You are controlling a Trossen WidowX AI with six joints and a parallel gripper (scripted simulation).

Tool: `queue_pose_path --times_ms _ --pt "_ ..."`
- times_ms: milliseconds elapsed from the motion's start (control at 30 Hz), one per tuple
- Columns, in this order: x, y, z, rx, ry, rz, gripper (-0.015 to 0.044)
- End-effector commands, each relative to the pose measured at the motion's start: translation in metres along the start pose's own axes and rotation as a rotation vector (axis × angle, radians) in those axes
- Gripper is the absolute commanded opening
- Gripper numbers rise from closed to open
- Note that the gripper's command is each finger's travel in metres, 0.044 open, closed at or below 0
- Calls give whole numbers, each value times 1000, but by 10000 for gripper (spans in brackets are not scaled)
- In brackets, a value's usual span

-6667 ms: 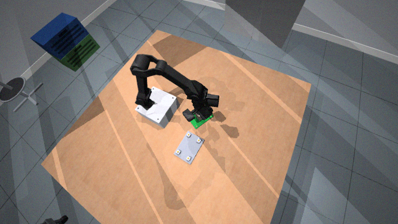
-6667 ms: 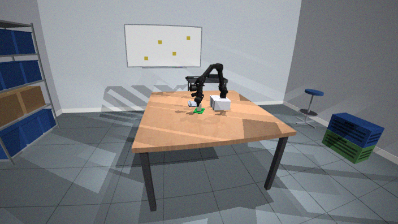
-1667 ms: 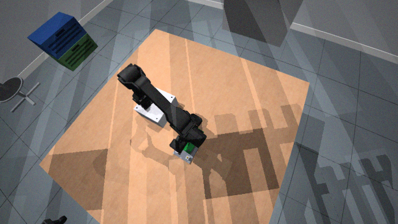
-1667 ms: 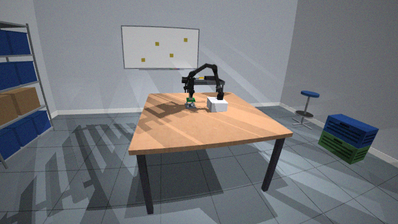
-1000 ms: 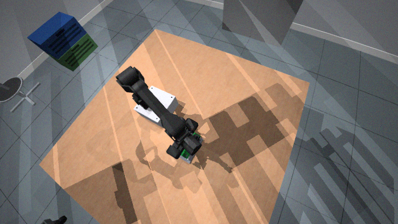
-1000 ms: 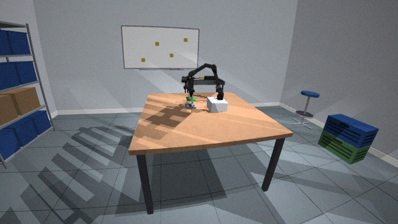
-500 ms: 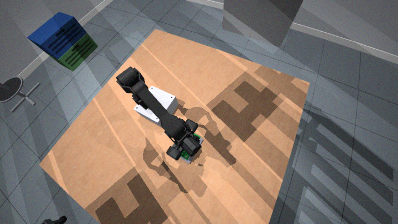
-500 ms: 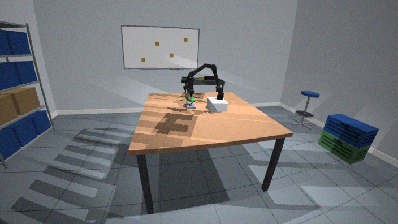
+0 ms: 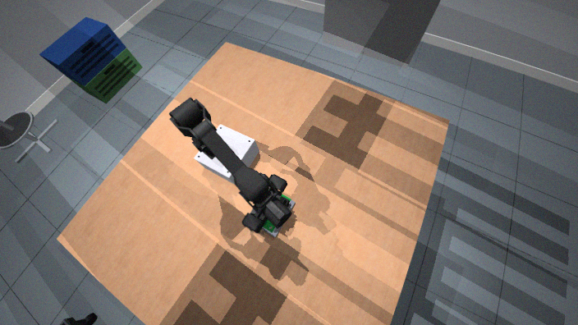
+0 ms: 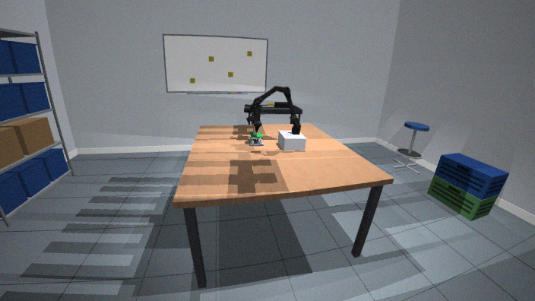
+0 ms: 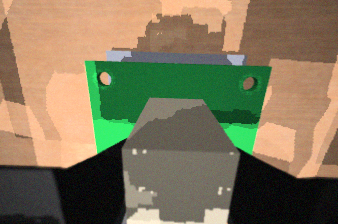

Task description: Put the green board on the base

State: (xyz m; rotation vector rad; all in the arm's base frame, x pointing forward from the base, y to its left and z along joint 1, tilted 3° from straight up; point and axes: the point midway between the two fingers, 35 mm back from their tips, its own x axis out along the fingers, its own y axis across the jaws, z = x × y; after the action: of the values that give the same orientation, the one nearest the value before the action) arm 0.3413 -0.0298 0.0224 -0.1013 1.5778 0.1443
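Now the hand [image 9: 277, 212] [image 10: 256, 131] [image 11: 175, 139], gripping the green board [image 9: 269, 225] [image 10: 255, 134] [image 11: 180, 80] by its handle [image 11: 181, 125], is aligning it above the grey base [image 9: 276, 232] [image 10: 256, 144] [image 11: 177, 58], whose edge peeks out at twelve o'clock in the wrist view. Next, probably, fine centring, then straight lowering onto the pins.

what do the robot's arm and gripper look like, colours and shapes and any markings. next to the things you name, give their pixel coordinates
The single jointed robot arm [image 9: 221, 151] [image 10: 280, 88] is matte black, with a long straight boxy link and chunky rounded joint housings. The black parallel-jaw gripper [image 9: 276, 210] [image 10: 257, 128] [image 11: 175, 139] shows plain black, angular finger parts in the wrist view. No markings or loose cables can be made out.
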Motion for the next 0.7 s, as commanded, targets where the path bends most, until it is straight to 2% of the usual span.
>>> queue_pose_path --times_ms 0,667 --pt "6 1 -2 -1 10 2 0" --pt "18 1 -2 6 8 1 0"
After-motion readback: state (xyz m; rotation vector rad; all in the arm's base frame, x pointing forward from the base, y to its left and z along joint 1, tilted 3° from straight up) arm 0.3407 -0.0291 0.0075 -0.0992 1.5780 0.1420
